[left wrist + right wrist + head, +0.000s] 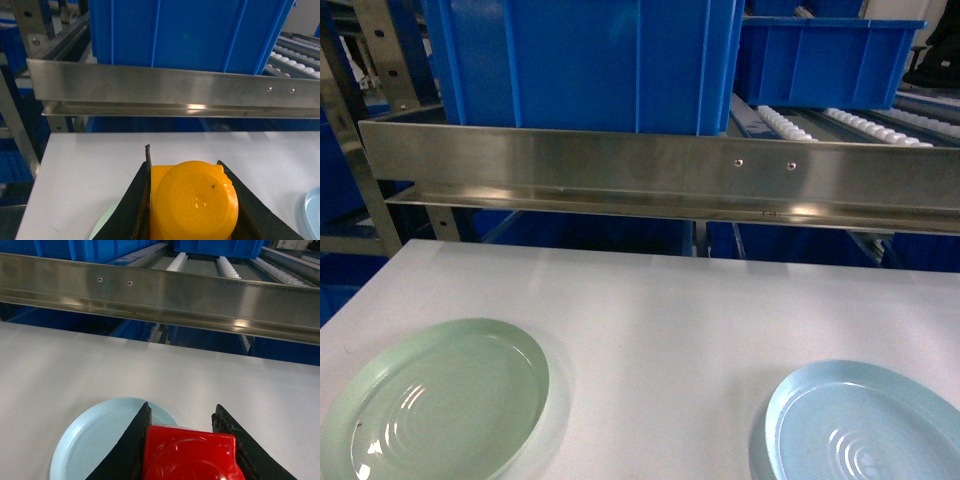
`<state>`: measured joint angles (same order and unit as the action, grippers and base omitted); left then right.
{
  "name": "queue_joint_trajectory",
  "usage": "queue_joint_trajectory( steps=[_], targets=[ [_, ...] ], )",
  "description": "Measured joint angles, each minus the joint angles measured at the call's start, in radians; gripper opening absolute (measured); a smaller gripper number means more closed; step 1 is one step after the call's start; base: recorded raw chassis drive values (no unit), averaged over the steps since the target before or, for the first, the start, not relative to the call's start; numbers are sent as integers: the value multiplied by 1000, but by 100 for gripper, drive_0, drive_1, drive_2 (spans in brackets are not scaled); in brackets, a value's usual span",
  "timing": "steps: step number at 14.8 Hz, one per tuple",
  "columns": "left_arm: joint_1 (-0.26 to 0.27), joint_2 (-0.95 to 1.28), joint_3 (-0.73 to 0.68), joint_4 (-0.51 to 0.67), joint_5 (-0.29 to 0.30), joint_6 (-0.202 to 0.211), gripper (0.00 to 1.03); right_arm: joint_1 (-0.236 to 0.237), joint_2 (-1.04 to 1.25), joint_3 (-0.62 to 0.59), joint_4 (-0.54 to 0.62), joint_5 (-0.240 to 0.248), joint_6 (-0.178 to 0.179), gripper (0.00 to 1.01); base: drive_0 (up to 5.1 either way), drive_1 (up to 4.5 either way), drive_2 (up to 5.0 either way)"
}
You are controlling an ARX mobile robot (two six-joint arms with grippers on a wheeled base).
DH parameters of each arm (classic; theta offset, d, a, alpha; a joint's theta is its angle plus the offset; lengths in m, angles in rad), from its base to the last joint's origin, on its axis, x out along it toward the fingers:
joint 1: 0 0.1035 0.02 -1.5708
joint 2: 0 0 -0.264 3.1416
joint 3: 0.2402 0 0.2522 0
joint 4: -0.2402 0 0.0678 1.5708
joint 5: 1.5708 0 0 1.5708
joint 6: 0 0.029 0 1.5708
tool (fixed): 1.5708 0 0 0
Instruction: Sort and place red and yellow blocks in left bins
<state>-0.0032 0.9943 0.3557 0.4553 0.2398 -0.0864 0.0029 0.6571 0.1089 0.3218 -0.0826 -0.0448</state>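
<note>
Gripping the yellow block [192, 202], the left gripper [192, 210] faces a blue bin [185, 32] ahead; the right gripper [187, 455] clamps the red block [192, 455] (blue plate [95, 440] below).

Warehouse picking station — roller racks [850, 122], blue crates [585, 60].

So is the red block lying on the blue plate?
No, the right hand holds the red block above the blue plate.

Both blocks' [192, 202] lower ends cropped
</note>
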Motion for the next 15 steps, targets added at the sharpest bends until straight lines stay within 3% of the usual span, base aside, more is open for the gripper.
queue_joint_trajectory(
  steps=[3, 7, 15],
  targets=[
    [-22, -29, 5, 24, -18, 54, 27, 0, 0, 0, 0, 0, 0, 29, 0, 0, 0],
    [-21, -29, 5, 24, -18, 64, 27, 0, 0, 0, 1, 0, 0, 29, 0, 0, 0],
    [-26, -29, 5, 24, -15, 67, 26, -1, 0, -2, 0, 2, 0, 29, -423, -2, 439]
  ],
)
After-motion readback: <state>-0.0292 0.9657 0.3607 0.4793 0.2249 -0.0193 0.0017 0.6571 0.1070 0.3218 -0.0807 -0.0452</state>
